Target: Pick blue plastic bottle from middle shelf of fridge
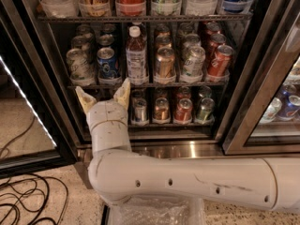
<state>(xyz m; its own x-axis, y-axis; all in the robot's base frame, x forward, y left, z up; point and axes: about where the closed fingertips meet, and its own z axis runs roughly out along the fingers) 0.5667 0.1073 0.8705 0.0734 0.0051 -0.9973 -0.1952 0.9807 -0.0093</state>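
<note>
We see the blue plastic bottle (white cap, pale label) upright; the pincer spreads wide, empty, lower left.

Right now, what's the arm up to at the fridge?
The robot's arm is reaching toward the fridge. Its gripper is low and to the left of the blue plastic bottle, with its fingers spread open and holding nothing. The bottle stands upright on the middle shelf, between a blue soda can and a gold can, untouched. The pick is not yet done.
</note>
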